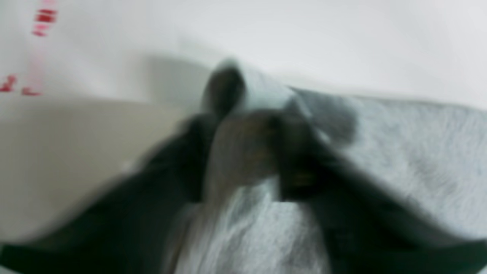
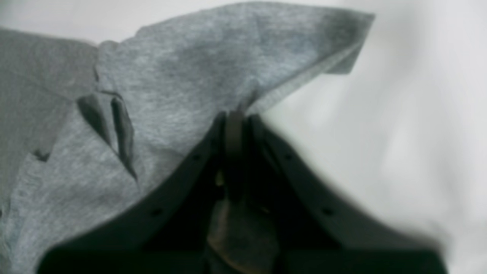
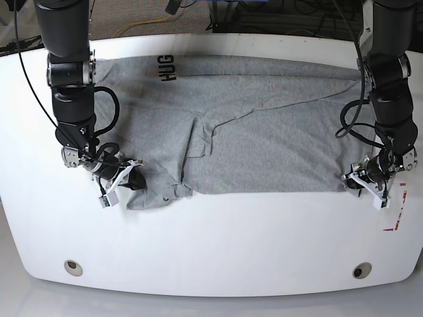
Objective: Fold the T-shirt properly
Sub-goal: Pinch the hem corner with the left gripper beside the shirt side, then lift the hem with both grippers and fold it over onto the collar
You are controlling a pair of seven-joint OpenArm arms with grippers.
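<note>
The light grey T-shirt lies spread across the white table, with its black lettering showing "HUG" at the far left. My right gripper is at the shirt's near left corner. In the right wrist view it is shut on a lifted fold of the shirt. My left gripper is at the shirt's near right corner. In the blurred left wrist view it is closing on the grey cloth, which drapes over the fingers.
Red tape marks sit on the table just right of my left gripper and also show in the left wrist view. Two round holes are near the table's front edge. Cables lie behind the table.
</note>
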